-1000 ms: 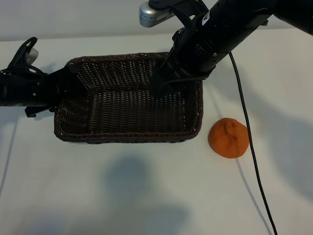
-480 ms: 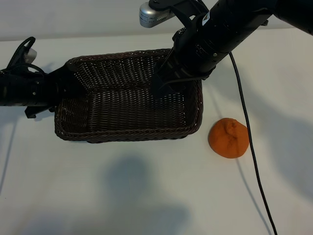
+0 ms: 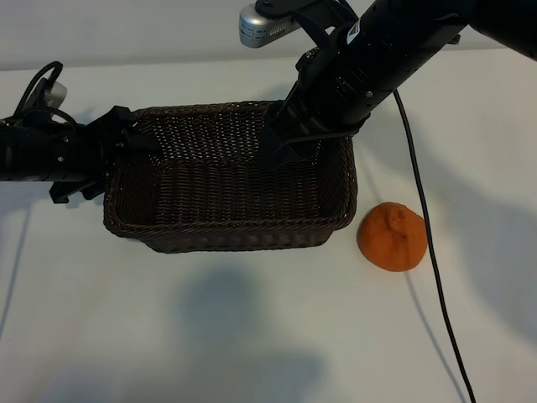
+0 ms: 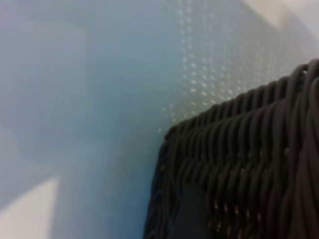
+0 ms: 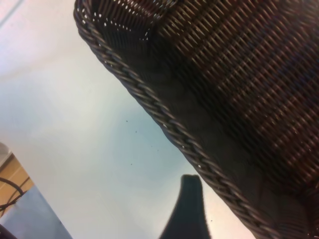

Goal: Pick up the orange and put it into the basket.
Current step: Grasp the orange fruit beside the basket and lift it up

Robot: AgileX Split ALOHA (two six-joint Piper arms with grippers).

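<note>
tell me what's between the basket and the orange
Nothing: in the exterior view a narrow strip of bare white table separates the basket from the orange; they don't touch.

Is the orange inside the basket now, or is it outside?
Outside. The orange lies on the white table just beside the basket, near its right corner; the basket holds nothing visible.

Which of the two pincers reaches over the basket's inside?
The right pincer, hanging over the basket's far right interior; the left pincer sits at its left rim.
</note>
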